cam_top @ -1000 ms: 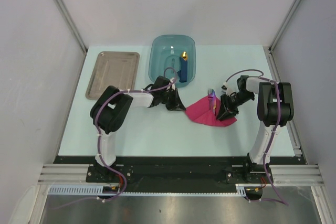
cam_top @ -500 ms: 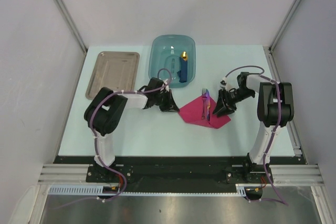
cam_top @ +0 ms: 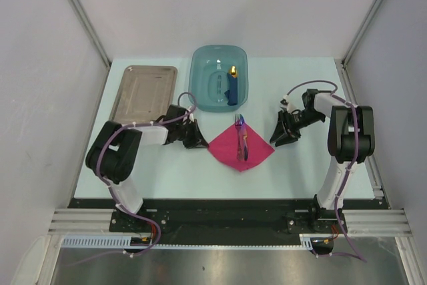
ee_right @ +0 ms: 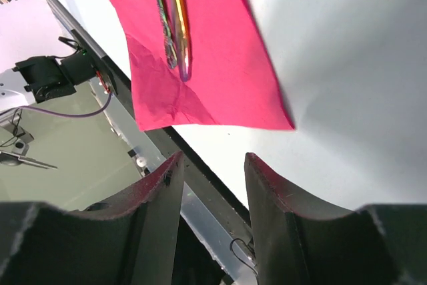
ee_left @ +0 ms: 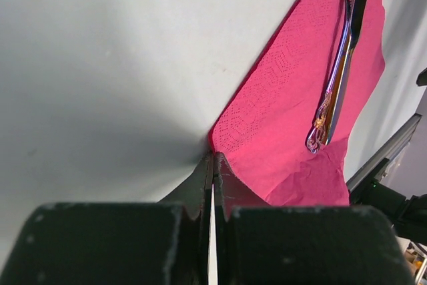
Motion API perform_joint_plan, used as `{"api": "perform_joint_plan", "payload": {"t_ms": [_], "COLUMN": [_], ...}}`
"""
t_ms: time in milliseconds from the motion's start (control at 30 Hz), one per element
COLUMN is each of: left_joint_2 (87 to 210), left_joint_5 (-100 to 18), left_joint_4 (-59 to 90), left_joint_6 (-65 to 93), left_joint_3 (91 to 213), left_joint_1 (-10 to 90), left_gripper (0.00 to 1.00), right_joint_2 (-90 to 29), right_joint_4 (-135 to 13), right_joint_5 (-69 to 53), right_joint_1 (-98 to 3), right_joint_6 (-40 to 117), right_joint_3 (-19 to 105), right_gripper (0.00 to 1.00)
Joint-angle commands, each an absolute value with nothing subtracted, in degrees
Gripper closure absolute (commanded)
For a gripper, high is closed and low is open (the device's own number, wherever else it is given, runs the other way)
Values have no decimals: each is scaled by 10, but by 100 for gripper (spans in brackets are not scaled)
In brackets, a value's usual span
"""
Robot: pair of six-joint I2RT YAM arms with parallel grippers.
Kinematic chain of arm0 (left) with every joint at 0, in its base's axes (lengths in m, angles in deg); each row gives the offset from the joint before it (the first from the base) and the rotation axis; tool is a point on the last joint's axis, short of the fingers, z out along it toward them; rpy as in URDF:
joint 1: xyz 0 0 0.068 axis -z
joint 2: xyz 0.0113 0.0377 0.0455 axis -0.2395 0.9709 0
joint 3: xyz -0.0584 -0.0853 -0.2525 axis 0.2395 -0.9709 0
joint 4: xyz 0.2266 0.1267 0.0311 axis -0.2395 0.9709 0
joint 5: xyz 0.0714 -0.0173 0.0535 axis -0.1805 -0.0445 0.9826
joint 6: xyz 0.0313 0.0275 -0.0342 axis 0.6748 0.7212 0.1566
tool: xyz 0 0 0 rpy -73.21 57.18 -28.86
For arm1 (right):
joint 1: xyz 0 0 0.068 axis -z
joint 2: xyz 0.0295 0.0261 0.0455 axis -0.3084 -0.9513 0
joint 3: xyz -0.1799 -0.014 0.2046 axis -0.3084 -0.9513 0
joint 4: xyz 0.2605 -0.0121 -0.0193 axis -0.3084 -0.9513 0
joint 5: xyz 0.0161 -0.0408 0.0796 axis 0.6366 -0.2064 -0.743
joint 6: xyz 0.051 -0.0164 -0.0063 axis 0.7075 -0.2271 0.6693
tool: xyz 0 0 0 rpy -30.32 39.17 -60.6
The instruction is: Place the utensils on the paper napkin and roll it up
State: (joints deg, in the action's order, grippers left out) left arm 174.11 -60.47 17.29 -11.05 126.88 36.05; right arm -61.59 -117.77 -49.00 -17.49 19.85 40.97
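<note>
One paper napkin (cam_top: 223,148) flat on surface (cam_top: 167,171), diamond-wise, near middle. Two utensils (cam_top: 240,139) counted on it, side by side along its middle — placing judged done, rolling in hand. Left fingers (ee_left: 199,188) pressed together, pinching napkin's left corner; right fingers (ee_right: 163,195) spread, empty, just off right corner. Next: drag pinched corner further left, then let go. Farther back — one tray (cam_top: 143,91), one blue basin (cam_top: 197,78) holding one blue object (cam_top: 232,88).

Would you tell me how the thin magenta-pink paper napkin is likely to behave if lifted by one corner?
The thin magenta-pink paper napkin would probably droop and fold, since it shows soft creases. It looks very thin, so it may tear easily. The silvery purple-handled utensils lying on it would likely slide off.
</note>
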Motion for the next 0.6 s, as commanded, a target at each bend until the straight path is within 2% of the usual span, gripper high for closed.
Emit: {"api": "perform_joint_plan", "payload": {"t_ms": [0,567], "left_joint_2": [1704,1648], "left_joint_5": [-573,-568], "left_joint_4": [214,258], "left_joint_6": [-63,11], "left_joint_3": [1235,1191], "left_joint_1": [339,280], "left_gripper": [100,100], "right_joint_2": [-598,-539], "right_joint_4": [-1181,-1106], "right_joint_5": [-495,-499], "right_joint_1": [-197,-250], "right_joint_6": [201,253], "right_joint_3": [426,369], "right_gripper": [54,56]}}
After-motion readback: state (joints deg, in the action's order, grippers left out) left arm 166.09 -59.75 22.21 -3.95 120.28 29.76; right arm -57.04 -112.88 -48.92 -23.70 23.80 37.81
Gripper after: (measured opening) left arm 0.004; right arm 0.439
